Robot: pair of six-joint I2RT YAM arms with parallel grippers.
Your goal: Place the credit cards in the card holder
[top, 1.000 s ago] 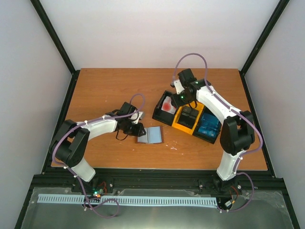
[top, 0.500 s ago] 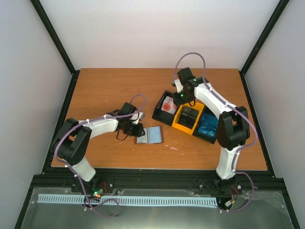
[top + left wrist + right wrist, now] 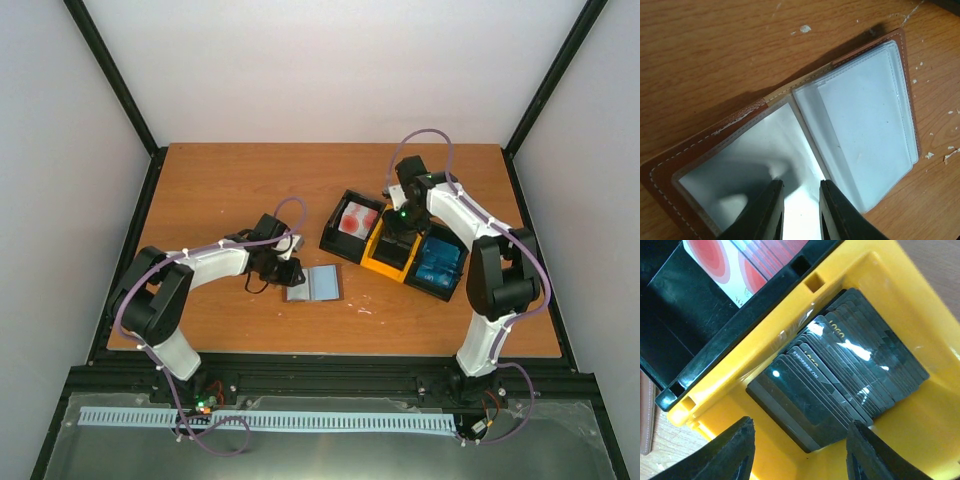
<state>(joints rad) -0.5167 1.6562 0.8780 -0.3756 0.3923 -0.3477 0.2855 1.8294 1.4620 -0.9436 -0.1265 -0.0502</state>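
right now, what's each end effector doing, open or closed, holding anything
Left end effector: narrowly open, tips at the open card holder, gripping nothing visible.
Right end effector: wide open, empty, over the black cards in the yellow compartment.

Holds the left arm low and folded, elbow out to the left, left gripper pointing right with fingers drawn near together, a narrow gap between, and arches the right arm forward, wrist tipped down, right gripper spread wide.
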